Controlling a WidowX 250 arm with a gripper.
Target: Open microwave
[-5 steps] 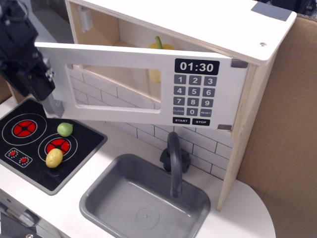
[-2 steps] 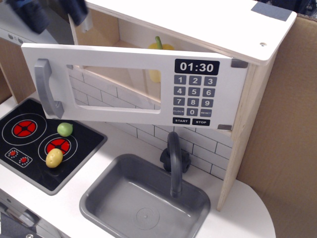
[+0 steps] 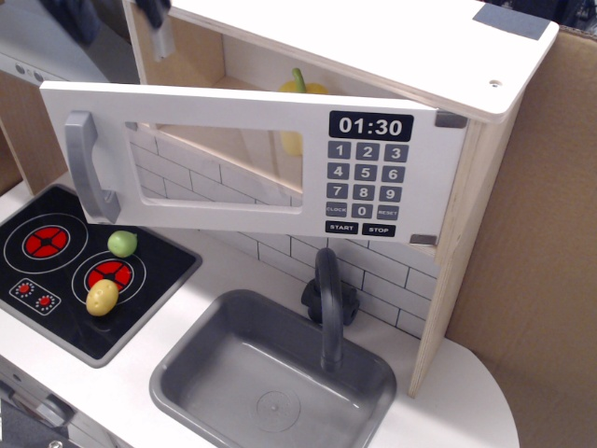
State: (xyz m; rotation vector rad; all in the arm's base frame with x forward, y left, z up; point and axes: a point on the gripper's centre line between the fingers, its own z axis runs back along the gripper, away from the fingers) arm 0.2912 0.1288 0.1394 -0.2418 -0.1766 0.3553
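Note:
The microwave (image 3: 485, 168) of pale wood stands above the counter. Its white door (image 3: 233, 154), hinged on the right, is swung partly open towards me. The door carries a clear window (image 3: 224, 163), a grey bar handle (image 3: 87, 168) at its left end and a black keypad (image 3: 367, 177) under clock digits reading 01:30. A yellow toy pepper (image 3: 300, 89) shows inside. Only a dark blurred part of my arm or gripper (image 3: 154, 9) shows at the top left edge, above the door and apart from the handle. Its fingers are partly in view.
A black toy hob (image 3: 56, 266) at the left holds a green ball (image 3: 122, 243) and a yellow ball (image 3: 103, 298). A grey sink (image 3: 191, 373) with a dark tap (image 3: 327, 299) is in front. The grey range hood (image 3: 37, 51) is at top left, a cardboard wall (image 3: 541, 243) at right.
The gripper was at the door's handle end one second ago; it has let go and moved away to the top left edge of the frame. The door has stayed where it was and the handle now shows.

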